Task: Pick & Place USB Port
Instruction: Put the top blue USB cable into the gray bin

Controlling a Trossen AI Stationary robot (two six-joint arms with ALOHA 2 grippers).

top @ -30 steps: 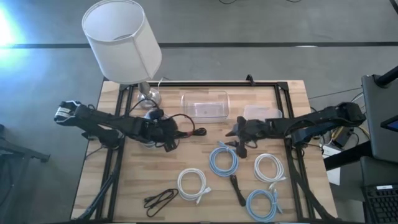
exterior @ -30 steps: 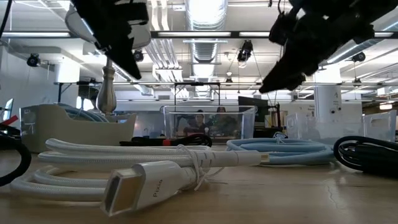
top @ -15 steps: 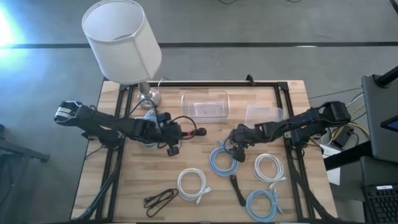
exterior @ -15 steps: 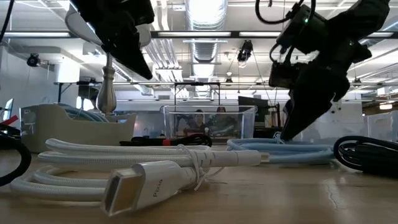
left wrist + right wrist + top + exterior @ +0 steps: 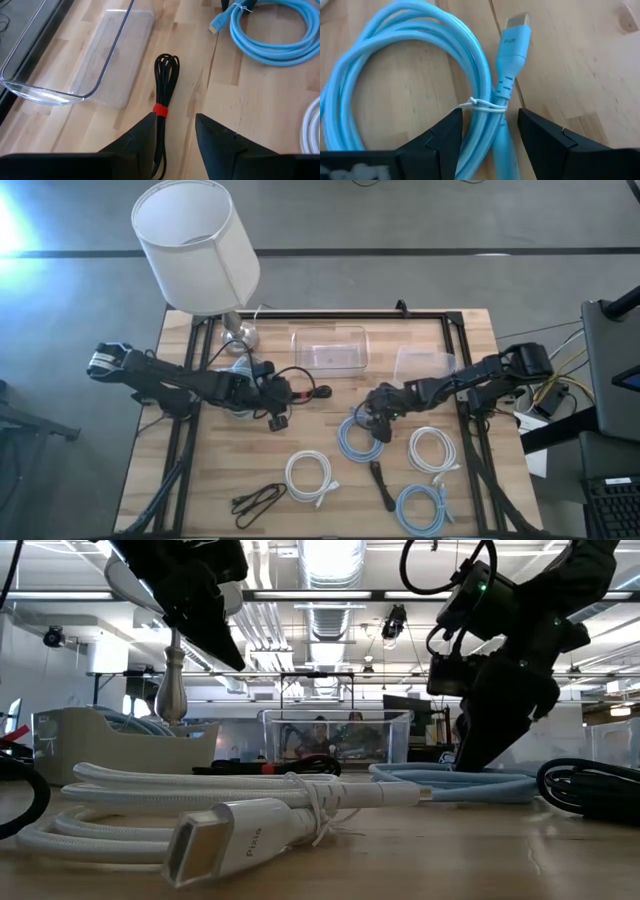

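Observation:
A light-blue USB cable coil [image 5: 358,438], bound by a thin white tie [image 5: 479,104], lies flat on the wooden table; its plug [image 5: 515,35] rests beside the loop. My right gripper [image 5: 490,112] is open and low over it [image 5: 470,755], one finger on each side of the tied strands. I cannot tell whether they touch. A black cable bundle with a red tie [image 5: 166,75] lies right of my left gripper [image 5: 277,406]. That gripper is open and raised [image 5: 225,645], and the bundle's tail runs under the gap [image 5: 175,117].
A clear plastic bin [image 5: 330,350] sits at the far middle, a second clear container [image 5: 420,362] to its right. The lamp [image 5: 195,240] stands at the far left. Two white coils [image 5: 308,477] [image 5: 432,450], another blue coil [image 5: 420,507] and black cables [image 5: 258,500] fill the near half.
My right gripper has come down from well above the table and toward the near edge. It now sits low over the light-blue coil, with its fingers tipped more steeply down. My left gripper has shifted slightly toward the table's right.

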